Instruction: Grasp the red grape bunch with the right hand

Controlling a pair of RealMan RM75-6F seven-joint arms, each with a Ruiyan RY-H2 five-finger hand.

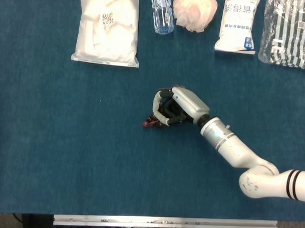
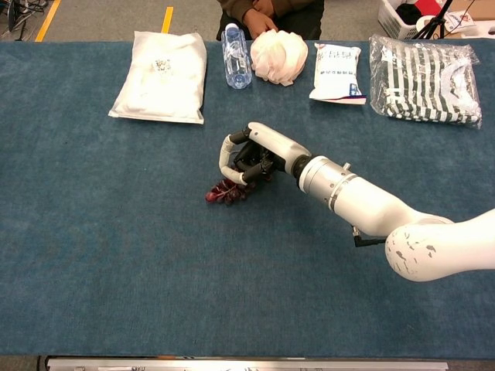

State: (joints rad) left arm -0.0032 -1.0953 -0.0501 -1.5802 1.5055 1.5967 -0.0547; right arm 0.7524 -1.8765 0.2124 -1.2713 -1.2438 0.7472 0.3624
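A small dark red grape bunch [image 1: 150,123] lies on the blue table cloth [image 1: 66,141] near the middle. In the chest view the red grape bunch [image 2: 223,192] sticks out to the left from under the hand. My right hand [image 1: 177,107] comes in from the lower right, and its fingers curl down around the bunch's right end and grip it. From the chest camera, the right hand [image 2: 255,154] hides the bunch's right part. The bunch still touches the cloth. My left hand shows in neither view.
Along the far edge lie a white packet [image 1: 108,27], a clear bottle [image 1: 162,14], a pale bunched cloth [image 1: 195,10], a white pouch [image 1: 237,24] and a bagged striped garment [image 1: 290,34]. A person [image 2: 271,11] sits behind the table.
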